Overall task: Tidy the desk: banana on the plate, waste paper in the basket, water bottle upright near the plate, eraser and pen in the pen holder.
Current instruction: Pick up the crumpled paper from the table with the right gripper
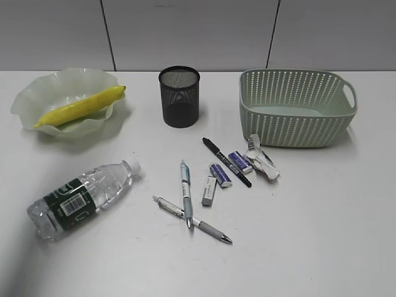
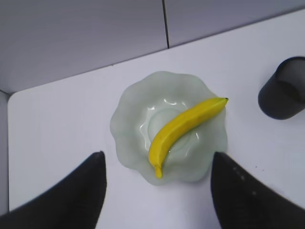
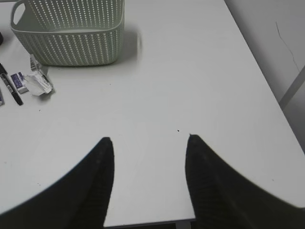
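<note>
Yellow banana [image 1: 80,107] is lying diagonally across the plate [image 1: 37,93], stem end overhanging the near rim. Left gripper [image 2: 157,164] is moving high up, back from the plate, fingers spread, gripping nothing. Right gripper [image 3: 148,143] is hanging over bare desk [image 3: 190,86], fingers apart, also empty. Water bottle [image 1: 83,198] is lying on its side. Waste paper [image 1: 263,162] is sitting just in front of the basket [image 1: 297,108]. Pens and erasers are lying loose before the pen holder [image 1: 179,96].
</note>
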Robot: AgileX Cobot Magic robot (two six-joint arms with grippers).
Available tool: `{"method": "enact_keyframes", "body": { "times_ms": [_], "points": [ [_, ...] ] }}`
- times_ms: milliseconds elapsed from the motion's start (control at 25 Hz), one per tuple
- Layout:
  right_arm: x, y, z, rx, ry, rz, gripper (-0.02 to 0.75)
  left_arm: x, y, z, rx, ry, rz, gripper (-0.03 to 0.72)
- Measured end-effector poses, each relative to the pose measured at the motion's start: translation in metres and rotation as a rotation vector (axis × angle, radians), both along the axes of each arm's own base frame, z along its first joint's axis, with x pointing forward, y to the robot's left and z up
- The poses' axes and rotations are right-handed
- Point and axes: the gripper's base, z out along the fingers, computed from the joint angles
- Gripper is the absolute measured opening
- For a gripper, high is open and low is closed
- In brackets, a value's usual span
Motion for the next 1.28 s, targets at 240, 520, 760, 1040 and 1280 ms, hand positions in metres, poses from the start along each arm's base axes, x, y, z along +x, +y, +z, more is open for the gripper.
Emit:
{"method": "enact_keyframes", "body": {
  "times_ms": [240,520,760,1040,1280],
  "points": [
    [0.0,0.0,0.0,0.0,0.0,0.0,0.394,-0.093,0.012,0.02,-0.046,-0.063,0.036,0.478],
    [0.0,0.0,0.0,0.0,0.0,0.0,0.394,-0.209,0.026,-0.039,-0.065,-0.052,0.057,0.476],
    [0.0,0.0,0.0,0.0,0.0,0.0,0.394,-0.283,0.035,-0.114,-0.081,-0.13,0.055,0.475],
    [0.002,0.001,0.0,-0.009,0.008,0.011,0.394,-0.34,0.042,-0.158,-0.12,-0.338,0.046,0.475],
    [0.044,0.02,0.022,-0.134,0.032,0.27,0.394,-0.34,0.042,-0.163,-0.125,-0.366,0.052,0.473]
  ]
}}
